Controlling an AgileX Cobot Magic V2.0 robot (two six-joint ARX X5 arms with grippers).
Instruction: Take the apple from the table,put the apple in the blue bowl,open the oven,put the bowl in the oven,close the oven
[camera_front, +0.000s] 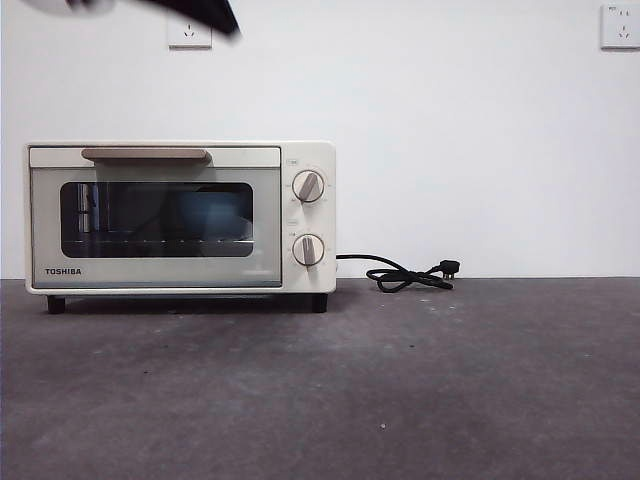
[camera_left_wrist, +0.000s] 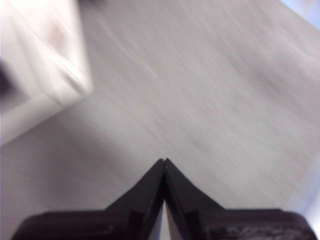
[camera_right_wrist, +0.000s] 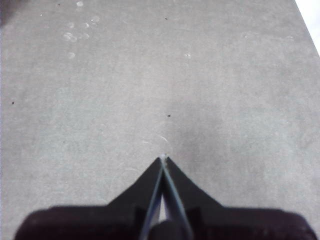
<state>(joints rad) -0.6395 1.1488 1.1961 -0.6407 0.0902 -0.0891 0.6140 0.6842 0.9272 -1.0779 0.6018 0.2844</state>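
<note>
Oven, cream-white boxy Toshiba toaster type (camera_front: 180, 217), sits on the left part of the dark grey, speckled matte bench (camera_front: 400, 390), door shut, beige bar handle (camera_front: 146, 154) across the top of the dark glass door (camera_front: 155, 219), two round knobs (camera_front: 308, 186) stacked on its right panel. Through the glass a medium-blue bowl (camera_front: 212, 217) shows dimly inside the oven; apple not discernible through the dark glass. Black power cord with plug (camera_front: 410, 275) lies coiled on the bench just right of the oven, against the back wall. Plain white wall (camera_front: 450, 130) behind, white socket plate (camera_front: 190, 34) above the oven, another socket plate (camera_front: 620, 26) at top right corner. Bench surface in front of the oven is bare grey with faint scuffs and a few small dark specks. Dark arm tip (camera_front: 200, 12) shows at the top left edge of the front view, above the oven, blurred. Left claw (camera_left_wrist: 164, 161) closed, jaw tips touching, holding nothing, over pale bench (camera_left_wrist: 210, 90) with a blurred cream oven corner (camera_left_wrist: 45, 60) to one side; that view is motion-smeared. Right claw (camera_right_wrist: 163, 158) closed too, tips together, empty, hanging over bare grey bench (camera_right_wrist: 160, 75) with a few pale ring marks (camera_right_wrist: 75, 35) on it.
</note>
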